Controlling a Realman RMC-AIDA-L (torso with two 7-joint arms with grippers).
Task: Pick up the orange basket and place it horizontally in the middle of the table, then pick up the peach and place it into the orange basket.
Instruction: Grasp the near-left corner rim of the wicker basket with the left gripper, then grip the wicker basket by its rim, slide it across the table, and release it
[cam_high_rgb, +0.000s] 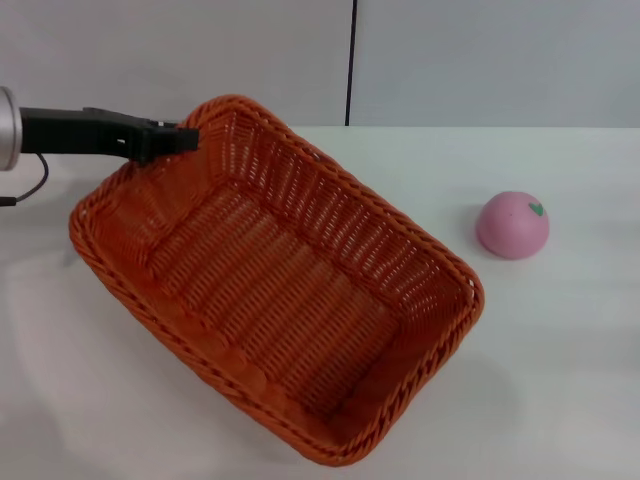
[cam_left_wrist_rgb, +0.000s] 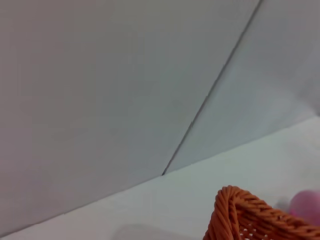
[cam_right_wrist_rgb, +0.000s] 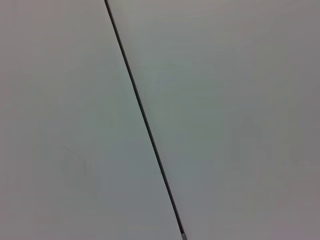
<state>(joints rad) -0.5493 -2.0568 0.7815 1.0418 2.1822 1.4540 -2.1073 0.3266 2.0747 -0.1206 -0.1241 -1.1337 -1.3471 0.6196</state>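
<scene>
Table (cam_high_rgb: 560, 380), white and flat, fills the head view from the wall line down; a grey wall (cam_high_rgb: 480, 60) with one dark vertical seam (cam_high_rgb: 351, 60) stands behind it.

Orange basket (cam_high_rgb: 275, 285) takes up the left and centre of the table. It lies at a diagonal, one short end toward the far left, the other toward the near centre-right. Its open top faces up and the woven floor shows inside. The far-left corner looks raised a little off the table, though the lift cannot be judged with certainty. The left wrist view catches only one braided corner of the rim (cam_left_wrist_rgb: 235, 200) at the frame's edge.

Left gripper (cam_high_rgb: 172, 140) reaches in from the left side at the end of a black arm. Its tip sits at the basket's far-left rim, fingers narrow and pinched on the braided edge.

Peach (cam_high_rgb: 512, 225) rests on the table to the right of the basket, well apart from it, green leaf mark on its upper right. It shows as a pink blur (cam_left_wrist_rgb: 306, 206) beyond the rim in the left wrist view.

Right gripper: no view shows it; the right wrist view shows only wall and seam (cam_right_wrist_rgb: 145, 120).
</scene>
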